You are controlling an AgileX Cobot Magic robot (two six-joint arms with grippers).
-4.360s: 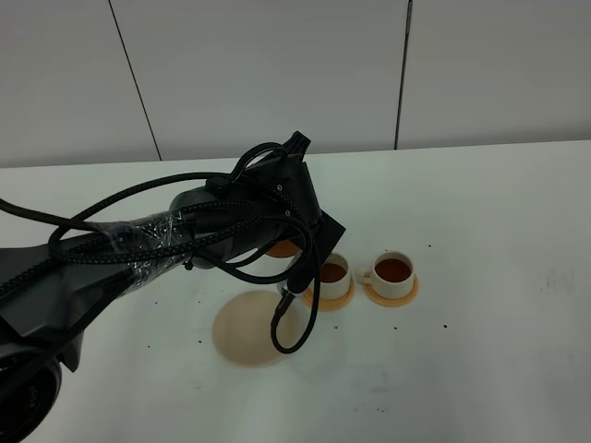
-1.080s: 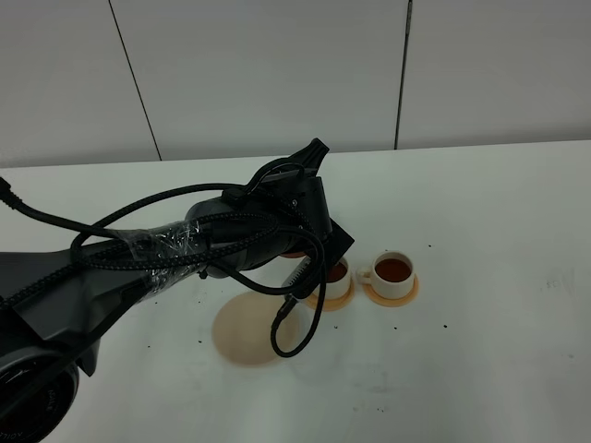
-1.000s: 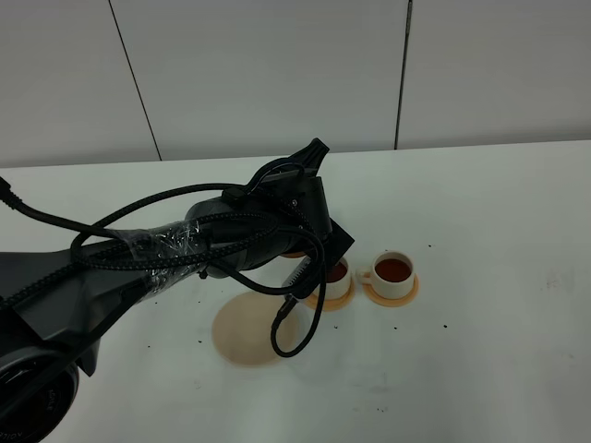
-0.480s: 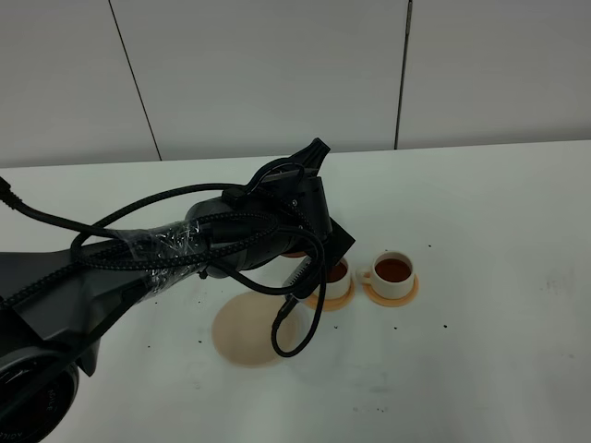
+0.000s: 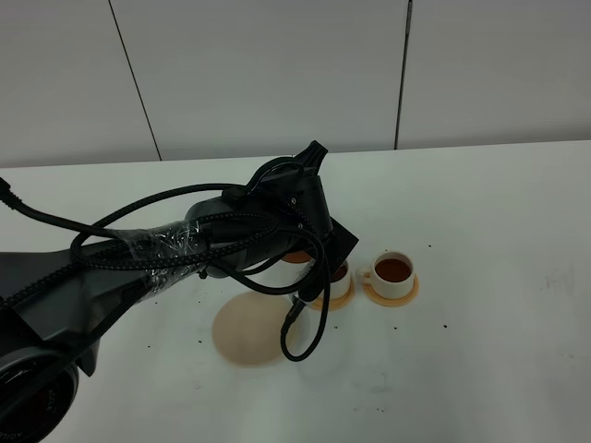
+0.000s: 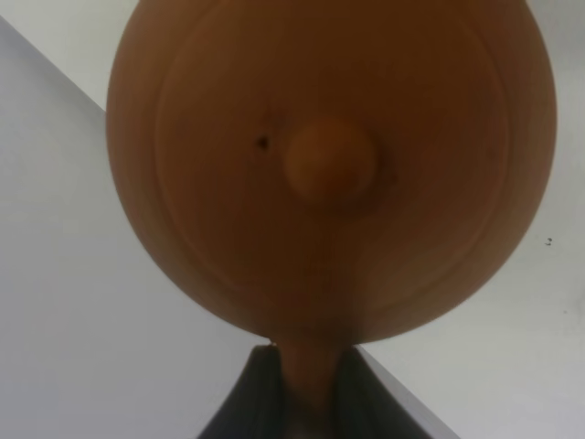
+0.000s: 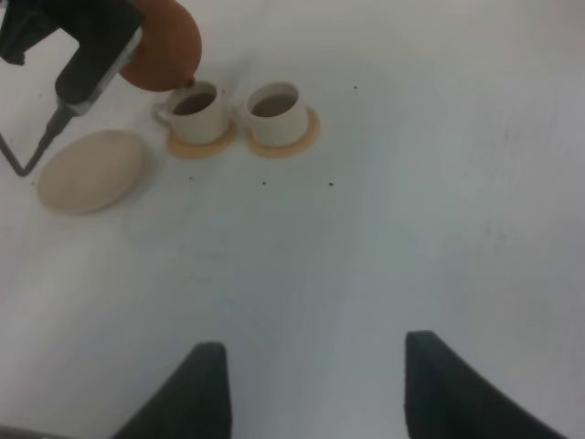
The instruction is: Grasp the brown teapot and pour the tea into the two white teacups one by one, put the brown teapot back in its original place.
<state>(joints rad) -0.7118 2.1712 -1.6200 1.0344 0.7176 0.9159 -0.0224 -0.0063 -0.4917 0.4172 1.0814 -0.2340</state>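
The brown teapot [image 6: 329, 165] fills the left wrist view, lid and knob facing the camera. My left gripper [image 6: 309, 402] is shut on its loop handle. In the right wrist view the teapot [image 7: 164, 41] hangs tilted, with its spout over the rim of the left white teacup [image 7: 196, 108]. The right teacup [image 7: 274, 108] stands beside it. Both cups hold brown tea and stand on orange coasters. In the high view my left arm [image 5: 249, 235] hides most of the teapot [image 5: 297, 257] and part of the left cup [image 5: 337, 277]. The beige trivet [image 5: 247, 328] lies bare. My right gripper [image 7: 315, 384] is open and empty.
The right cup [image 5: 393, 270] stands in full view on the white table [image 5: 499, 305]. A black cable loop [image 5: 300, 341] hangs from my left wrist over the trivet's right edge. Small dark specks dot the table. A grey panelled wall stands behind.
Over the last seconds my left arm shifted right with the teapot. In the last half second the arm hardly moved; the hanging cable loop dropped slightly lower.
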